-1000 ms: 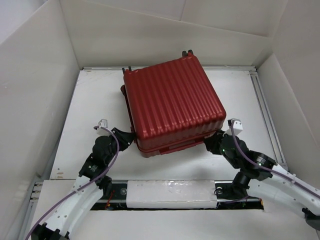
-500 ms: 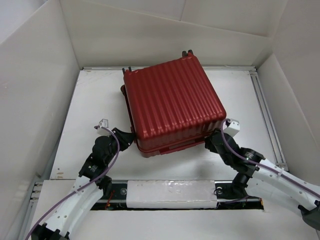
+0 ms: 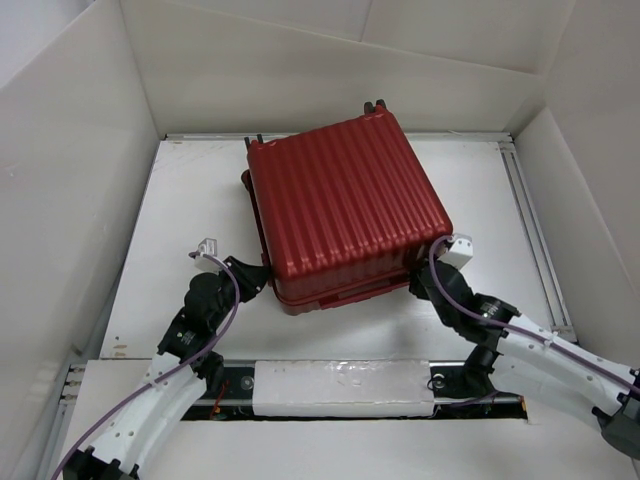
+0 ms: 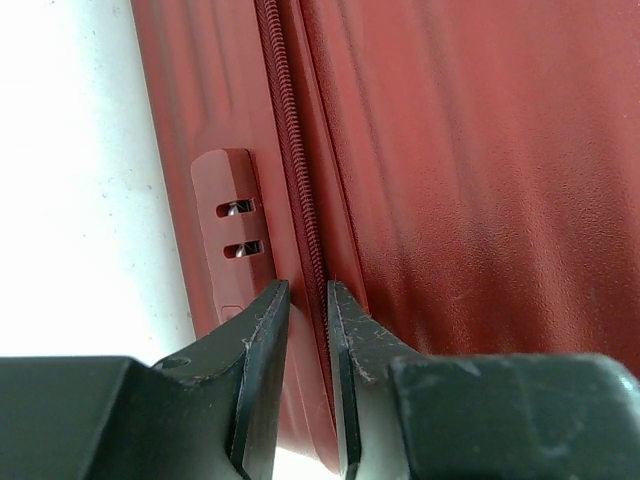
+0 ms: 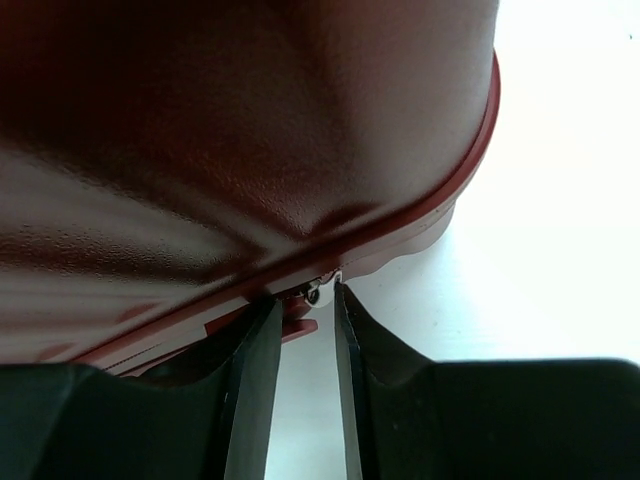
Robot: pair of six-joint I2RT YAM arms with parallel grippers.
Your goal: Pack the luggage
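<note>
The luggage (image 3: 345,205), a dark red ribbed hard-shell suitcase, lies closed and flat on the white table (image 3: 190,220). My left gripper (image 3: 262,282) is at its front left corner. In the left wrist view the luggage (image 4: 450,180) fills most of the frame. There the left gripper (image 4: 307,300) has its jaws a narrow gap apart astride the zipper seam (image 4: 288,150), beside a red lock plate (image 4: 232,230). My right gripper (image 3: 421,282) is at the front right corner. In the right wrist view the right gripper (image 5: 302,305) stands open under the luggage (image 5: 250,130), a silver zipper pull (image 5: 318,292) at its tips.
White walls box in the table on the left, back and right. A metal rail (image 3: 530,220) runs along the table's right side. A white padded bar (image 3: 340,385) lies between the arm bases. A small red tab (image 5: 297,330) hangs beside the zipper pull.
The right arm has stretched forward and left, bringing its gripper closer under the luggage's front right corner. The left arm and the luggage have stayed in place.
</note>
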